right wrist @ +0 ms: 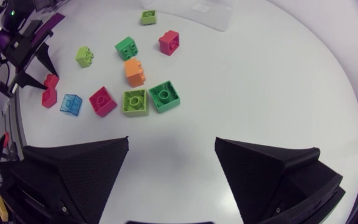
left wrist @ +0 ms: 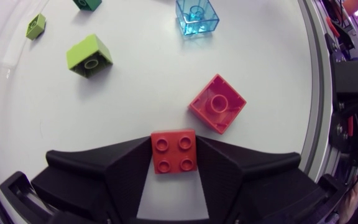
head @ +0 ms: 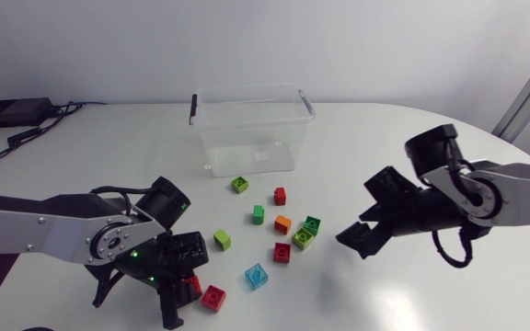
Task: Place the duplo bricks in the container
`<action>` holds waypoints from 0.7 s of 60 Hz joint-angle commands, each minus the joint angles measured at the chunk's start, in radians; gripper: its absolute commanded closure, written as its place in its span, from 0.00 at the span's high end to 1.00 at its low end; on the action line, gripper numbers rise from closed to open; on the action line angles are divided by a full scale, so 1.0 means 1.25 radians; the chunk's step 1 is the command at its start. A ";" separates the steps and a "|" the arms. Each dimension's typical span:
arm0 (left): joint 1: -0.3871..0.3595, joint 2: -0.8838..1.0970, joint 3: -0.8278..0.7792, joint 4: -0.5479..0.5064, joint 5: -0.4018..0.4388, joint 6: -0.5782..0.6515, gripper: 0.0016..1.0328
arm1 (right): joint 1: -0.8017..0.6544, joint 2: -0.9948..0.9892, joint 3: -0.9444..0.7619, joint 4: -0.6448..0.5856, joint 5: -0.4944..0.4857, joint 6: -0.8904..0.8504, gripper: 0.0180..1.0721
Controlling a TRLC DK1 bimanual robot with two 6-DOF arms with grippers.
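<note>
Head view: eleven duplo bricks are counted on the white table (head: pixel 412 138), four red, three lime, two dark green, one orange (head: pixel 282 223) and one clear blue (head: pixel 257 276). One clear container (head: pixel 247 138) is stood at the far side of the table, and no brick can be seen inside it. Ten bricks lie loose in a scatter in front of the container, between the two arms. The eleventh, a four-stud red brick (left wrist: pixel 174 146), is clamped between the fingers of the left gripper (left wrist: pixel 174 160), which are closed narrowly against two of its sides. The left arm is brought in low over the near edge of the table, its gripper pointed down at the surface, with a second red brick (left wrist: pixel 217 103) lying just ahead of it, apart from the held one. The right arm is bent inward towards the scatter, and the right gripper (right wrist: pixel 171 180) is held with its fingers spread wide and nothing between them, the nearest bricks being a lime one (right wrist: pixel 135 102) and a dark green one (right wrist: pixel 165 96) ahead of it.
</note>
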 commanded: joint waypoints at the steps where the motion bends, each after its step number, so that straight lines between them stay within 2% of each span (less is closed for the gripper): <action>1: 0.001 -0.002 -0.034 -0.013 0.014 0.031 0.29 | 0.024 0.073 0.030 0.016 0.010 -0.041 0.95; 18: 0.034 -0.166 0.038 -0.050 0.020 0.033 0.28 | 0.037 0.235 0.123 0.059 0.030 -0.083 0.95; 29: 0.085 -0.177 0.153 -0.067 0.034 0.035 0.28 | 0.053 0.332 0.170 0.086 0.080 -0.100 0.95; 42: 0.148 -0.130 0.319 -0.045 0.053 0.016 0.28 | 0.071 0.372 0.204 0.084 0.084 -0.104 0.95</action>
